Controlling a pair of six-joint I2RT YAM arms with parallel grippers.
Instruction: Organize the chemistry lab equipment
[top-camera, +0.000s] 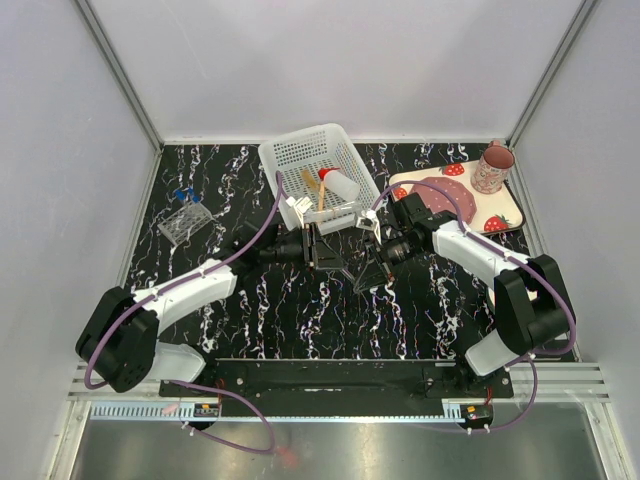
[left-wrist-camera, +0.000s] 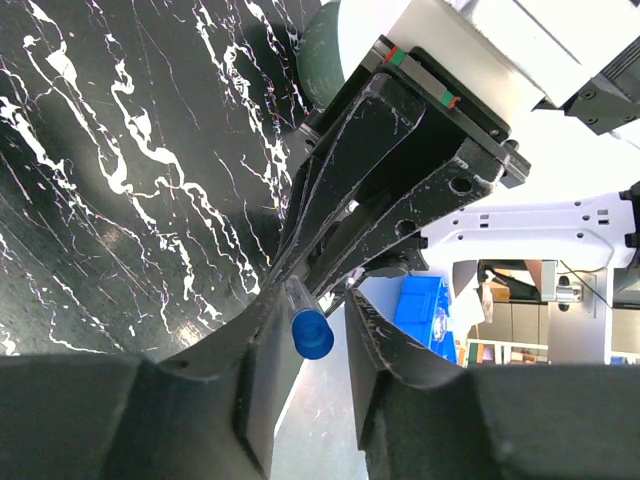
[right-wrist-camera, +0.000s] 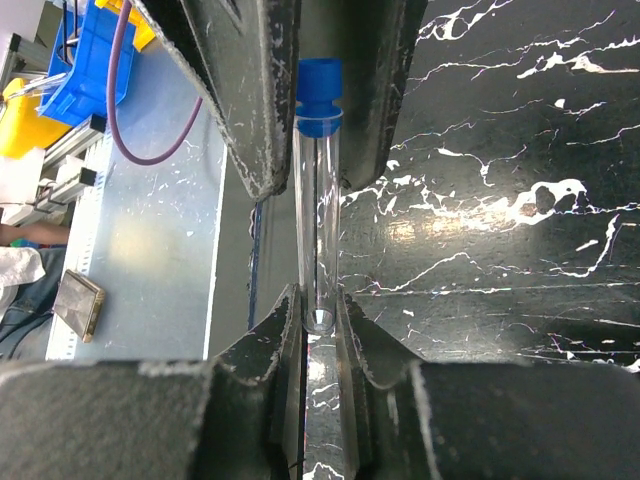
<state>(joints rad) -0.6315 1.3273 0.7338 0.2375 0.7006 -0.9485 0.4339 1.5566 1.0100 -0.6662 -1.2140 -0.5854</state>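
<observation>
While we are pinching the clear end of a tube (right-wrist-camera: 318, 200) with our right tool (right-wrist-camera: 318, 308), our left tool (left-wrist-camera: 312, 300) is flanking its blue cap (left-wrist-camera: 312, 335); we cannot tell whether it is gripping. The tube is hanging over the worktop (top-camera: 300, 320), near the basket (top-camera: 290, 155), well apart from the rack (top-camera: 186, 224).

No lettering, label, brand mark, number or sign can be read in any of the three views.
</observation>
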